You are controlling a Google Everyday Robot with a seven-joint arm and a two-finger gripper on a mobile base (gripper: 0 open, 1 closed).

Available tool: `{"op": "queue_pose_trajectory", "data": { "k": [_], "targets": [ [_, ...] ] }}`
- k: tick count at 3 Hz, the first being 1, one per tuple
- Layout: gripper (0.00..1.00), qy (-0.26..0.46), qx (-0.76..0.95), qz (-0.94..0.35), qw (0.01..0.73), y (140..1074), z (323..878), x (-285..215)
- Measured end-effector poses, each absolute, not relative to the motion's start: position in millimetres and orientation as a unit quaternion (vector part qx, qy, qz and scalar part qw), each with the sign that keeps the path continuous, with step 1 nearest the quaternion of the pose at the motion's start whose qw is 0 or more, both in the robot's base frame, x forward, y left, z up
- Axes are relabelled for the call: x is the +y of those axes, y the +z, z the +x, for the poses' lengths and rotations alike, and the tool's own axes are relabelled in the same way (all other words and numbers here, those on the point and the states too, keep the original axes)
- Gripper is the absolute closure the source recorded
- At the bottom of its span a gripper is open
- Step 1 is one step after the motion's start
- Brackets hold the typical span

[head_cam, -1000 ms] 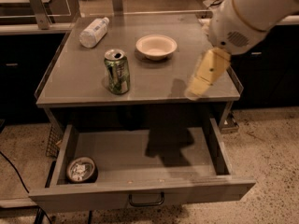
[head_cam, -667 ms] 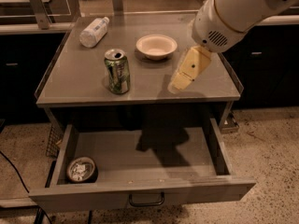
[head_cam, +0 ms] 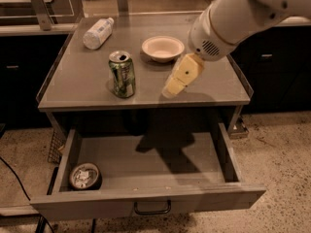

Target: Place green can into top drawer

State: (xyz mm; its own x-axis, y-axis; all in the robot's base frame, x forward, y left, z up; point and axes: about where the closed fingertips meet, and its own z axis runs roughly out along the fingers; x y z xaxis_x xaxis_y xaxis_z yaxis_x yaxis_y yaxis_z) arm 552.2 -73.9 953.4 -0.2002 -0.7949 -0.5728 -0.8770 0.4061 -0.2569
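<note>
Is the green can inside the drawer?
No, the can stands on the tabletop, left of the gripper; the open drawer holds only a tin.

The can (head_cam: 122, 75) is green-and-white patterned with a silver top; the desk (head_cam: 77, 84) is grey. The pale yellow tool (head_cam: 171, 88) hangs near the desk's front edge. The bowl (head_cam: 163, 48) and bottle (head_cam: 98, 32) are white.

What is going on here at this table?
A robot arm is working at a table. Its gripper hovers over the tabletop beside the green can, not touching it. The can stands upright on the table. The top drawer below is pulled open, with a round tin inside.
</note>
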Motion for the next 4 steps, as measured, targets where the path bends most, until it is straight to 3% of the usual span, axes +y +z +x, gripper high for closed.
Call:
{"op": "queue_pose_trajectory", "data": {
  "k": [4],
  "targets": [
    [0.00,0.138,0.745,-0.520,0.395,909.1,623.3,24.0]
  ]
}}
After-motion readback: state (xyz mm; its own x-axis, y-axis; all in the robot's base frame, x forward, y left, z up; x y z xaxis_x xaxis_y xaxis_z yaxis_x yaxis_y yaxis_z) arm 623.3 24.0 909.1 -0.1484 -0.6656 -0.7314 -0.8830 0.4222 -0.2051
